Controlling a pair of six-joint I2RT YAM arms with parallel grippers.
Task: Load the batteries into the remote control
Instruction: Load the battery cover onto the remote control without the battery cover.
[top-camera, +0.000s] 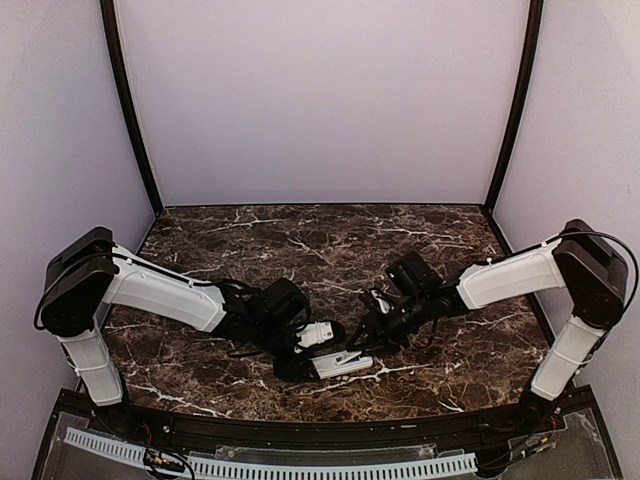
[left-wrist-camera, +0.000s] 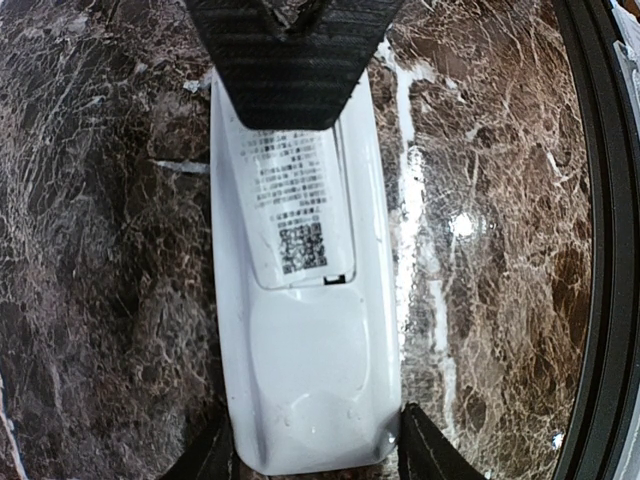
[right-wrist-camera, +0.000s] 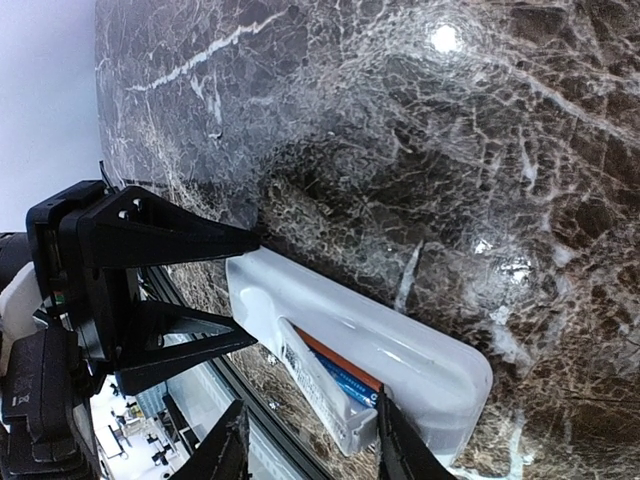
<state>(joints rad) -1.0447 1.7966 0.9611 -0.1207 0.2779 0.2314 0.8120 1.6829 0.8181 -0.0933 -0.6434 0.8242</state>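
Note:
The white remote control (top-camera: 342, 363) lies back up on the marble, near the front edge. My left gripper (left-wrist-camera: 315, 460) is shut on its rounded end, one finger on each side. The labelled battery cover (left-wrist-camera: 295, 210) sits on the remote's back. In the right wrist view the cover (right-wrist-camera: 320, 385) is lifted at one end. Under it lie the orange-red battery (right-wrist-camera: 340, 365) and the blue battery (right-wrist-camera: 355, 385) inside the remote (right-wrist-camera: 400, 350). My right gripper (right-wrist-camera: 310, 450) is open and straddles the cover's end, with one finger touching it. It also shows in the left wrist view (left-wrist-camera: 290, 60).
The table's black front rail (left-wrist-camera: 600, 250) runs close beside the remote. A white slotted cable duct (top-camera: 270, 465) lies beyond it. Both arms meet low over the front middle of the marble top (top-camera: 320, 240). Pale walls close off the back and sides.

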